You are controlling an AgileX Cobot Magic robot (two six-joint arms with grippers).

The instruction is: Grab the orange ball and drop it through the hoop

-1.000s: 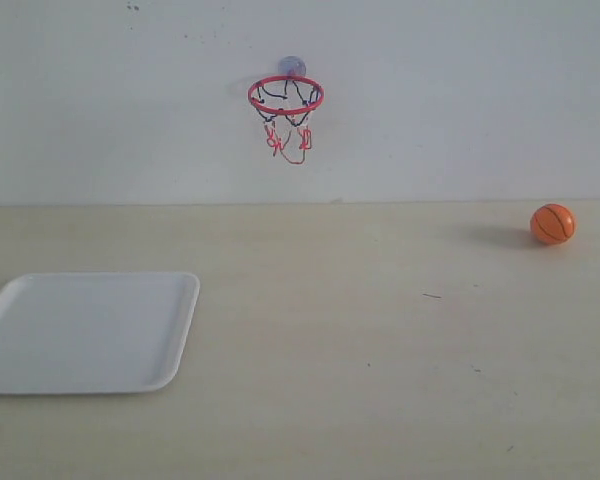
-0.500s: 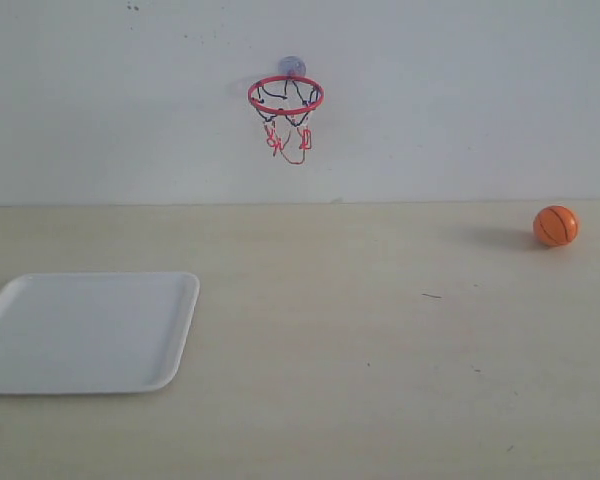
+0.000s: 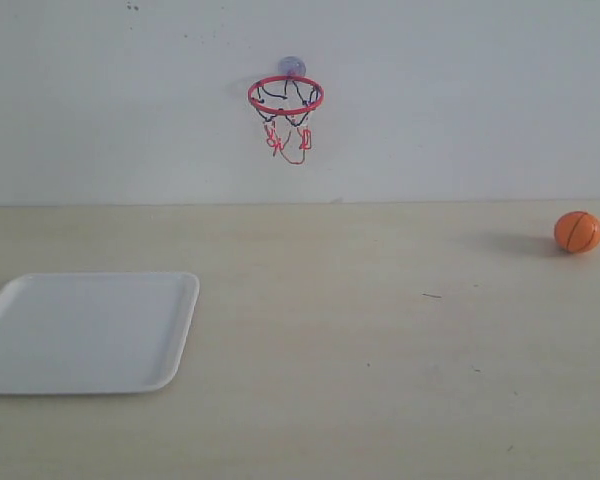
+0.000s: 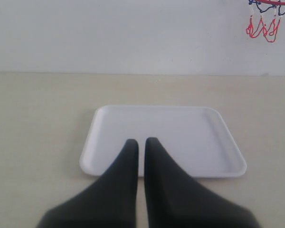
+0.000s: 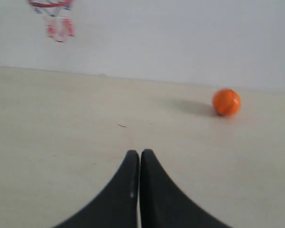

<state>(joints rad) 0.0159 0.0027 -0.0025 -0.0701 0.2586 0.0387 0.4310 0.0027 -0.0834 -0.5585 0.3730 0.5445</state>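
Pale matte desk [image 3: 380, 350] backed by a plain white wall [image 3: 460, 100].

Exterior view: the hoop [image 3: 285, 95], a red ring with stringy net, hangs on the wall above the middle of the desk's far edge. The orange ball [image 3: 577, 231], round with thin dark seams, rests near the far right corner. A flat white tray [image 3: 90, 330] with rounded corners lies by the left edge.

Left wrist view: the left gripper [image 4: 141, 142] has smooth black fingers drawn together, seen against the tray's near rim. The ball is out of this view.

Right wrist view: the right gripper [image 5: 139, 153] has its fingers pressed together, empty. The ball sits well ahead on bare desk.
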